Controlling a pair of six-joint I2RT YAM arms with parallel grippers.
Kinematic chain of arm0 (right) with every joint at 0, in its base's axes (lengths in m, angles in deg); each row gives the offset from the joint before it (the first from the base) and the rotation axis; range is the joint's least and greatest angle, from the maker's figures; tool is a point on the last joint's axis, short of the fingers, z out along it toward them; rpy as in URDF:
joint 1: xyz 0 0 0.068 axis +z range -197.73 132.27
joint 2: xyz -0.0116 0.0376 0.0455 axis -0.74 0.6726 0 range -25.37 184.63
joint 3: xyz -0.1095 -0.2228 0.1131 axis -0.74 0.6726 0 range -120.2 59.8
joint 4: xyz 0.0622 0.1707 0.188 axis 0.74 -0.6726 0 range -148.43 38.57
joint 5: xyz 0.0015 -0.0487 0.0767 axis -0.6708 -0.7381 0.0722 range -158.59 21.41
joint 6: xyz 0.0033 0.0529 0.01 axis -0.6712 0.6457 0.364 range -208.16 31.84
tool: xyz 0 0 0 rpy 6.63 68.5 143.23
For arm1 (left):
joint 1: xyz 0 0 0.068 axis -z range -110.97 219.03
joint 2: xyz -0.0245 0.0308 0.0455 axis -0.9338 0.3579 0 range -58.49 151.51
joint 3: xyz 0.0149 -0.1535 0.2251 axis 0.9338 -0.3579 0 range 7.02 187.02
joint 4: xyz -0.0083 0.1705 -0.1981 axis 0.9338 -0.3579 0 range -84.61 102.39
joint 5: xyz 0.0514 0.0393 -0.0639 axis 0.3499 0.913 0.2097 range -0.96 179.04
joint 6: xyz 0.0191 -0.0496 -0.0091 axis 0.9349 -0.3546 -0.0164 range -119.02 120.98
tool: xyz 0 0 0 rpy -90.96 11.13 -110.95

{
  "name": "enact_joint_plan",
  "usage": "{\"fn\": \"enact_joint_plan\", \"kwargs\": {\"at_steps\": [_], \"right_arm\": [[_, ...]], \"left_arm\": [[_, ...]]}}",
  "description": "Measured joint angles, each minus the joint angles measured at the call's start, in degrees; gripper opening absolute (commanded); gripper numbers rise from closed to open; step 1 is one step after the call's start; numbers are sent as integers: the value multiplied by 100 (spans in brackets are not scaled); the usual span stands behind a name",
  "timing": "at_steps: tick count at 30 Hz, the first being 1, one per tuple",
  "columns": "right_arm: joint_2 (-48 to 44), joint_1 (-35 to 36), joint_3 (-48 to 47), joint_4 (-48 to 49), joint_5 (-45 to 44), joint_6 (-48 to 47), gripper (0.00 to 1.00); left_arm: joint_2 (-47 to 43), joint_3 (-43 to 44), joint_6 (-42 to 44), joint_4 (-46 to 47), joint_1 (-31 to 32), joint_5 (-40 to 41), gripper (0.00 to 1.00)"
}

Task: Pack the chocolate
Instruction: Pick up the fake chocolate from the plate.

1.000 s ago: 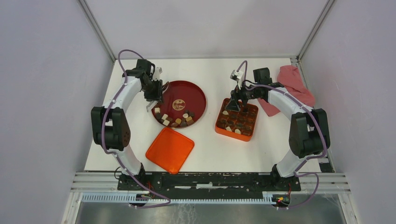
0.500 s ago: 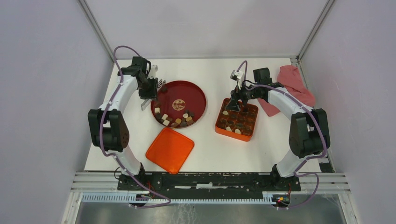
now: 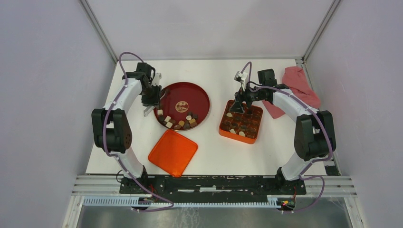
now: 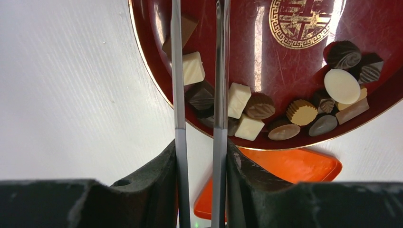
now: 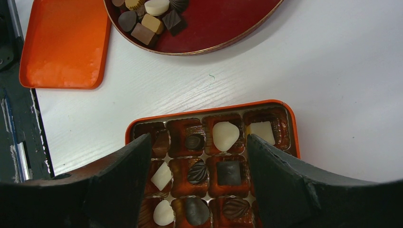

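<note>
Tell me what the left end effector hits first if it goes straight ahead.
Probably the dark brown chocolate between the left end effector blades, near the red plate rim; depth is unclear.

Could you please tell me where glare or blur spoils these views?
Left wrist: bright vertical glare streaks cross the red plate, yet the chocolate is sharp; right wrist: the right hand looms dark and soft-edged over the orange box; top external: even light, faint shadows, pieces too small to tell apart.
</note>
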Motion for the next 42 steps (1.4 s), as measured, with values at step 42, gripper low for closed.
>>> {"fn": "enact_joint_plan", "kwargs": {"at_steps": [42], "right_arm": [[0,0,0,-2,44,0,79]], "left_arm": [[750,446,7,-94,-4,-70,33]]}}
